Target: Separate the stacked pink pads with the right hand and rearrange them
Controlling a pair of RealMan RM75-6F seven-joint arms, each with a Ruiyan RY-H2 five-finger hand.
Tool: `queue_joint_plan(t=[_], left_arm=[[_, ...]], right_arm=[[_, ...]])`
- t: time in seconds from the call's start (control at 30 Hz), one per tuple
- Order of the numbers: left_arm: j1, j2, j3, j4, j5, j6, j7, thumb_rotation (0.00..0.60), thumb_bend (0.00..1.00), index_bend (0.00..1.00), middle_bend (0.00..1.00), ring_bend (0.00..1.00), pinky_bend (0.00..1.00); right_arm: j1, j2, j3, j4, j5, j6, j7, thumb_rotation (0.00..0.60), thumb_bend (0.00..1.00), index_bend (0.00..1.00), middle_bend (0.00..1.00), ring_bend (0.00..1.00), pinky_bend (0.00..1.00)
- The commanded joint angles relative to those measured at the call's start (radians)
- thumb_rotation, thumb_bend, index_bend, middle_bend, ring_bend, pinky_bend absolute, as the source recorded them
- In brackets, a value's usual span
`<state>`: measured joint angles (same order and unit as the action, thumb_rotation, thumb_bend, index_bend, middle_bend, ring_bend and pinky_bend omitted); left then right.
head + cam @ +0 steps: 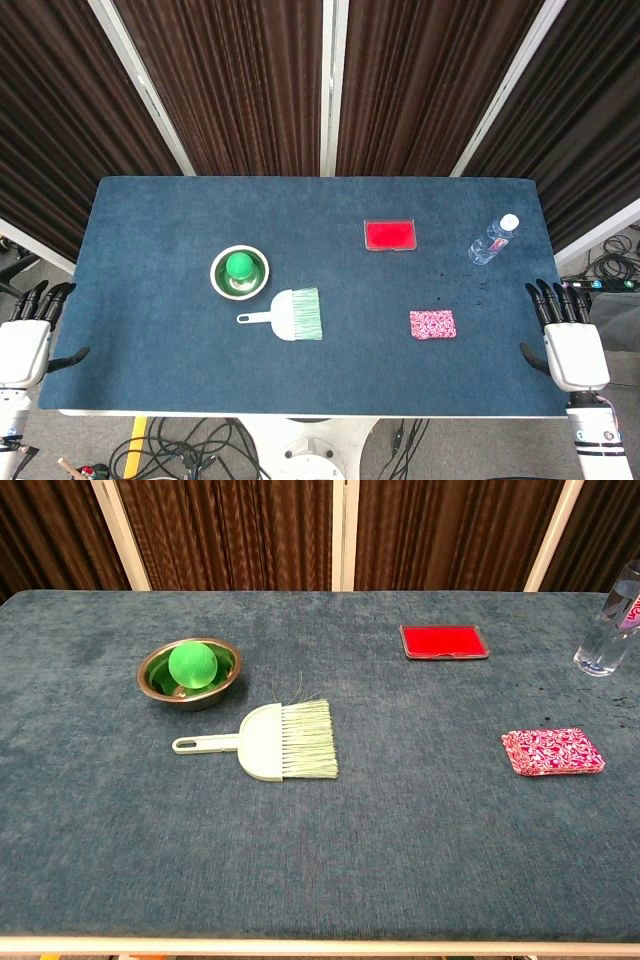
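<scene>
The stacked pink patterned pads lie flat on the blue table, right of centre; the chest view shows the stacked pink patterned pads at the right. My right hand hovers off the table's right edge, fingers spread and empty, a fair way right of the pads. Off the left edge, my left hand is likewise spread and holds nothing. Neither hand shows in the chest view.
A red flat case lies behind the pads, with a clear water bottle standing near the right edge. A steel bowl holding a green ball and a white brush with green bristles sit left of centre.
</scene>
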<state>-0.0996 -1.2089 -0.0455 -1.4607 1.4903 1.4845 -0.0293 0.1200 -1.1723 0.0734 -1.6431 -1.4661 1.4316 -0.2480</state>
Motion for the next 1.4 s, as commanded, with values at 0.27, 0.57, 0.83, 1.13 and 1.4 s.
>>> queue_joint_plan(t=[0.27,0.57,0.83,1.13,1.4], left_arm=[[-0.006,0.001,0.001,-0.009,-0.003,-0.014,0.009,0.6,0.0,0.1,0.12,0.01,0.12],[-0.003,0.028,0.008,-0.03,-0.015,-0.032,0.009,0.6,0.0,0.1,0.12,0.01,0.12],[-0.011,0.006,0.002,-0.002,-0.022,-0.046,-0.011,0.6,0.0,0.1,0.12,0.01,0.12],[-0.016,-0.02,0.02,0.059,-0.007,-0.066,-0.056,0.6,0.0,0.1,0.12,0.01,0.12],[-0.013,-0.033,0.03,0.095,0.019,-0.051,-0.092,0.6,0.0,0.1,0.12,0.01,0.12]], right_arm=[[0.006,-0.03,0.0,0.019,-0.004,0.002,-0.009,0.6,0.16,0.06,0.1,0.0,0.0],[0.039,-0.034,0.013,-0.015,0.03,-0.05,-0.081,0.6,0.17,0.09,0.15,0.0,0.0],[0.133,-0.002,0.039,-0.007,0.136,-0.241,-0.056,0.6,0.19,0.14,0.21,0.02,0.02],[0.201,-0.121,0.039,0.089,0.166,-0.305,-0.115,0.6,0.18,0.15,0.24,0.03,0.02],[0.243,-0.201,0.03,0.113,0.232,-0.356,-0.212,0.6,0.15,0.19,0.25,0.04,0.02]])
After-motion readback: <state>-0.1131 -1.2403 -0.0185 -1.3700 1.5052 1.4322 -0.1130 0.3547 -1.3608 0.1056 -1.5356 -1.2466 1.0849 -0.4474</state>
